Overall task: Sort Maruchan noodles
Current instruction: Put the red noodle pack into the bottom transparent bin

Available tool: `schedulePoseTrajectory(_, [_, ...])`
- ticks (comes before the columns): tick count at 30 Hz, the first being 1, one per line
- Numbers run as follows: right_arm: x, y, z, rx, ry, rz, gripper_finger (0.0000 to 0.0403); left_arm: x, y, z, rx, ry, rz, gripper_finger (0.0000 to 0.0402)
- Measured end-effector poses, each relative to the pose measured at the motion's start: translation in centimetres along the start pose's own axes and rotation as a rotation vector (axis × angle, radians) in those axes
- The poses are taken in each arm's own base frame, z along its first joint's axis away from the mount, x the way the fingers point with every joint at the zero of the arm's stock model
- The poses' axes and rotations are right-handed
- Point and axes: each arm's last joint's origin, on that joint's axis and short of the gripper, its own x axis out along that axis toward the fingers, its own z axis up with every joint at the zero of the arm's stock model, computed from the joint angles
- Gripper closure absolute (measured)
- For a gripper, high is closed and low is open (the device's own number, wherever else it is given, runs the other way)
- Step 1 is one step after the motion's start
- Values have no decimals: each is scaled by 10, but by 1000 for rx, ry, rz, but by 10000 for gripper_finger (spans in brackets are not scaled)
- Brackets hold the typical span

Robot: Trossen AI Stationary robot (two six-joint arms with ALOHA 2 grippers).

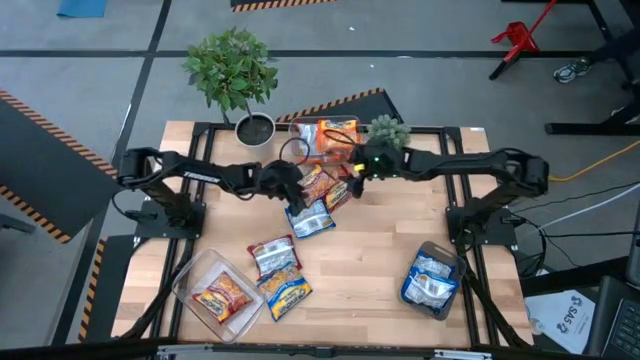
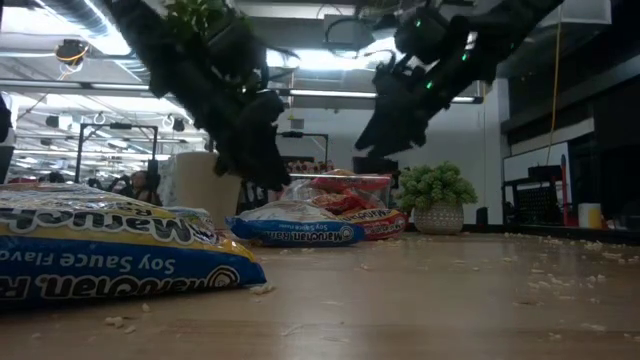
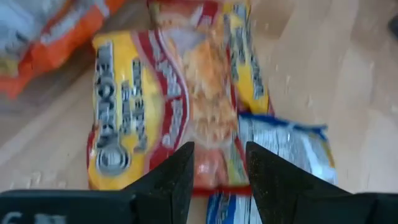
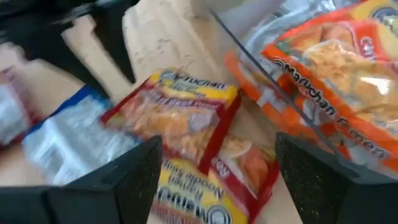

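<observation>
A small heap of Maruchan packets lies mid-table: red-and-yellow ones (image 1: 322, 186) and a blue-and-white one (image 1: 311, 221). My left gripper (image 1: 296, 198) hangs open just above the heap. In its wrist view the fingers (image 3: 217, 168) stand on either side of one end of a red-and-yellow packet (image 3: 180, 93), whose edge overlaps the blue packet (image 3: 286, 149). My right gripper (image 1: 355, 177) hovers wide open (image 4: 214, 168) over the heap's far side, above a red packet (image 4: 174, 118). Two more packets (image 1: 279, 270) lie loose toward the near edge.
Three tubs stand around the heap. One at the far middle (image 1: 325, 135) holds orange packets, one near left (image 1: 215, 292) holds a red packet, and one near right (image 1: 432, 280) holds blue packets. A potted plant (image 1: 235, 75) and a small plant (image 1: 387, 130) stand at the far edge. Crumbs lie scattered on the wood.
</observation>
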Motion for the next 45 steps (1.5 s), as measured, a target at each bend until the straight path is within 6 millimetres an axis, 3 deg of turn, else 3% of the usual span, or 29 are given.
schedulePoseTrajectory(5, [25,1,-11,23,2,13,107,8,11,-13,-26,-34,71,263])
schedulePoseTrajectory(11, [50,0,-17,85,-44,26,107,24,19,-18,-47,-36,36,263])
schedulePoseTrajectory(20, [67,-2,-30,140,-6,3,107,42,19,-29,-63,16,-14,267])
schedulePoseTrajectory(26, [81,-4,-40,186,3,-6,107,43,19,-29,-66,19,-25,267])
schedulePoseTrajectory(32, [97,-2,-45,241,12,94,110,43,19,-30,-67,20,-25,267])
schedulePoseTrajectory(36, [99,-2,-41,240,17,110,148,43,19,-31,-68,21,-26,267])
schedulePoseTrajectory(43, [98,0,-35,264,6,139,286,42,18,-31,-71,24,-35,267])
schedulePoseTrajectory(45, [98,1,-35,263,12,155,295,40,18,-30,-75,18,-37,267])
